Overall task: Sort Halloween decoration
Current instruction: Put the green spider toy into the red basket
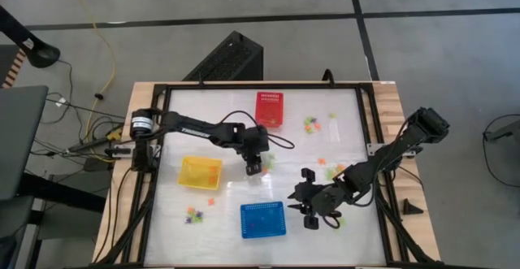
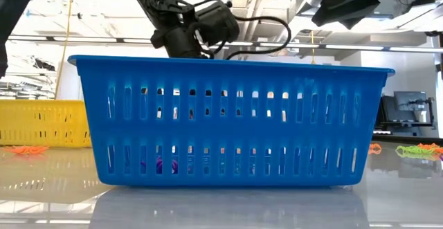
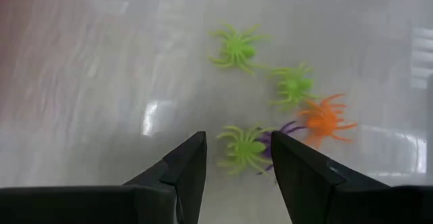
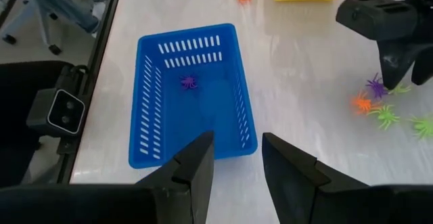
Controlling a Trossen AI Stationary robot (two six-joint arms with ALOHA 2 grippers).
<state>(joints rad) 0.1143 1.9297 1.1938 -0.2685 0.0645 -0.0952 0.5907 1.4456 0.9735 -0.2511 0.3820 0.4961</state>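
Between the left gripper's [image 3: 235, 166] parted fingers, a light green spider [image 3: 242, 147] lies on the table [image 3: 101, 82], not yet gripped. A purple spider [image 3: 279, 133] touches it, with an orange spider [image 3: 325, 118] just beyond and two more green ones past those. The step in hand is the pick: the fingers must descend and close on the green spider alone, excluding the purple one. Beside this cluster, the right gripper [image 4: 237, 158] hangs next to the blue basket [image 4: 152, 129], fingers apart and empty; one purple trinket [image 4: 190, 82] lies inside.
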